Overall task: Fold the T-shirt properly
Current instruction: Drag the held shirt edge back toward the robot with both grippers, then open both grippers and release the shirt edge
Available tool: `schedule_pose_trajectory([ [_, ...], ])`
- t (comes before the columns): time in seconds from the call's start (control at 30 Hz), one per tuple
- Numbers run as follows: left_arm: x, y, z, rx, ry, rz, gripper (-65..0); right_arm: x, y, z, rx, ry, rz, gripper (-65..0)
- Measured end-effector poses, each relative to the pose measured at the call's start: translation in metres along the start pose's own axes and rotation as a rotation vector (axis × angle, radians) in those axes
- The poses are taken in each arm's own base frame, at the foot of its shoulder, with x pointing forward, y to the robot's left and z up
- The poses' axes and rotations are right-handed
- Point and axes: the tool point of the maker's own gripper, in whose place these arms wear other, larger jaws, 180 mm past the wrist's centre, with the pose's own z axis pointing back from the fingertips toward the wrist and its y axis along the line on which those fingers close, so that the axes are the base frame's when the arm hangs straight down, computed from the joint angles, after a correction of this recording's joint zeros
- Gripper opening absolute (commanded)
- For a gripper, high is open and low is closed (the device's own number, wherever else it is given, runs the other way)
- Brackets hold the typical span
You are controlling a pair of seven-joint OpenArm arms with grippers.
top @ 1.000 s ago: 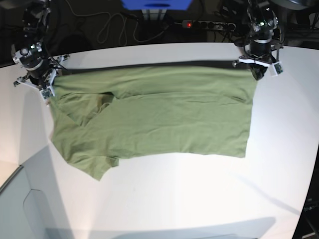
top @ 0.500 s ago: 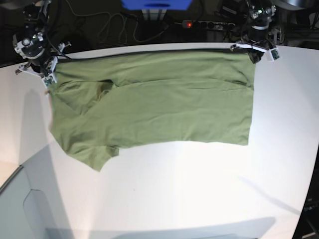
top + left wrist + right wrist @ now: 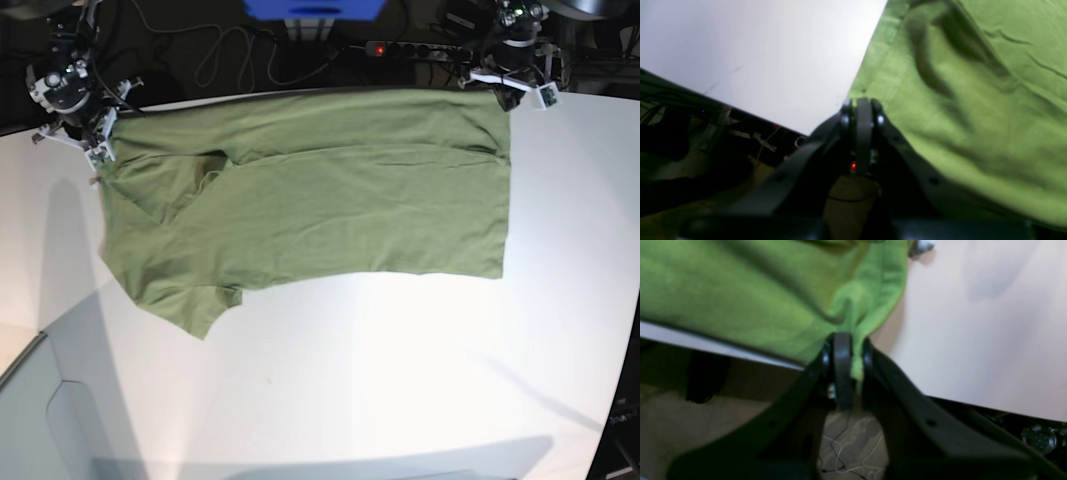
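Premises are presenting as a robotics lab: white worktable [image 3: 400, 380], lit power strip [image 3: 418, 49], loose cables [image 3: 225, 55] trailing behind

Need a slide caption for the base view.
Both grippers, left and right, pinch the T-shirt's far corners on the white table.

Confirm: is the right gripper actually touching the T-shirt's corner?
Touching. In the right wrist view the right gripper is shut on a bunched corner of the T-shirt, with green fabric pinched between its fingertips.
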Motion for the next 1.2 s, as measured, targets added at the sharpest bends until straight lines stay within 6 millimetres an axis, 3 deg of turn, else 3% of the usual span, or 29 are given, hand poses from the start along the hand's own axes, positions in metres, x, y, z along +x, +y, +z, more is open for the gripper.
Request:
schedule_pose_trajectory([
  [0.3,0.014,-0.005,-0.010,-0.009,-0.035,0.004,-65.0,-0.011,0.006,0.001,0.014,0.030,-0.001,-64.9],
  [0.57,0.002,0.000,-0.014,0.004,-0.017,0.016,-65.0,-0.012,0.010,0.001,0.020,0.031,-0.011,-64.3],
  [0.63,0.001,0.000,-0.015,0.003,-0.017,0.023,-60.2,-0.012,0.009,0.001,0.019,0.029,-0.011,-59.8],
  [0.77,0.000,0.003,-0.013,0.013,-0.013,0.023,-43.6,-0.013,0.009,0.001,0.019,0.031,-0.011,-40.9],
  [0.83,0.000,0.003,-0.013,0.012,-0.011,0.021,-38.8,-0.012,0.009,0.001,0.019,0.030,-0.011,-30.5],
  [0.9,0.001,0.001,-0.011,0.009,-0.006,0.014,-37.2,-0.011,0.008,0.002,0.015,0.026,-0.009,-24.3],
  [1.07,0.021,-0.006,0.006,-0.010,-0.054,-0.015,-37.1,-0.007,-0.023,0.018,-0.087,-0.002,-0.055,-22.1],
  [1.2,0.049,-0.017,0.017,-0.039,-0.131,-0.039,-37.1,0.011,-0.038,0.028,-0.141,-0.051,-0.067,-22.1],
])
